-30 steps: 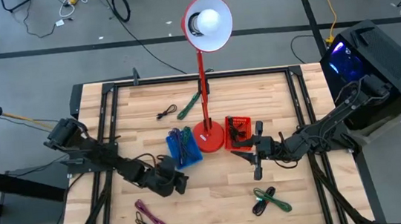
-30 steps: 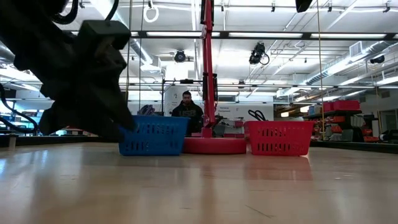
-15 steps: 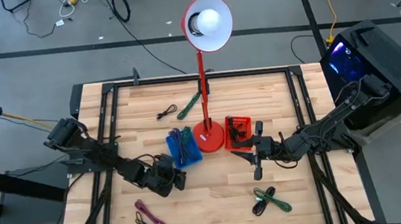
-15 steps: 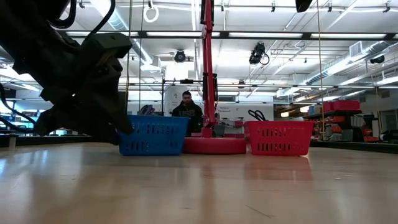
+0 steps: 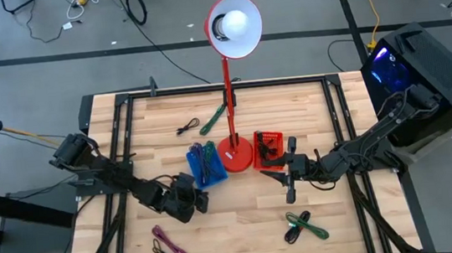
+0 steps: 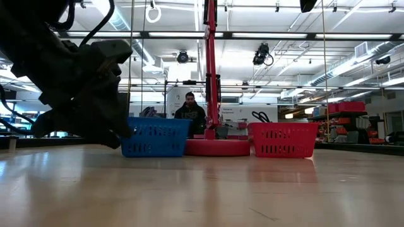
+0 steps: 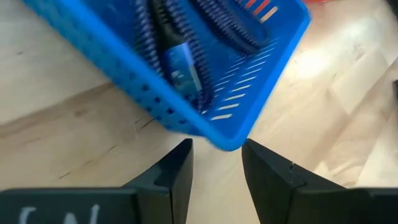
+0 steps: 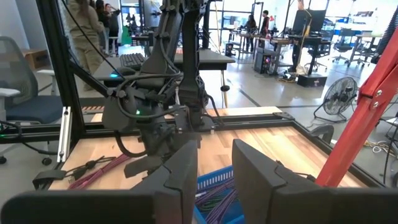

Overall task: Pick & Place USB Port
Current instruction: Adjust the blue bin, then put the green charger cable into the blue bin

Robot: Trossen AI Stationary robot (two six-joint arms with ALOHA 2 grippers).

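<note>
The blue basket (image 5: 207,166) sits on the table left of the red lamp base (image 5: 235,152) and holds several coiled cables; a blue USB plug (image 7: 181,65) shows among them. A red basket (image 5: 266,148) stands right of the lamp. My left gripper (image 5: 202,200) is open and empty, low over the table just near-left of the blue basket's corner (image 7: 227,140). My right gripper (image 5: 275,174) is open and empty, on the near side of the red basket, pointing toward the table's left. Loose cable bundles lie on the wood: purple-black (image 5: 168,245) and green-black (image 5: 304,226).
A red desk lamp (image 5: 232,25) rises from the table's middle between the baskets. A green cable (image 5: 211,121) and a black cable (image 5: 186,129) lie toward the far edge. Black frame rails (image 5: 123,146) run along the table's sides. A person (image 6: 190,107) sits in the room beyond.
My left gripper has moved only a little. Its fingers stay open. My right arm has kept still.
</note>
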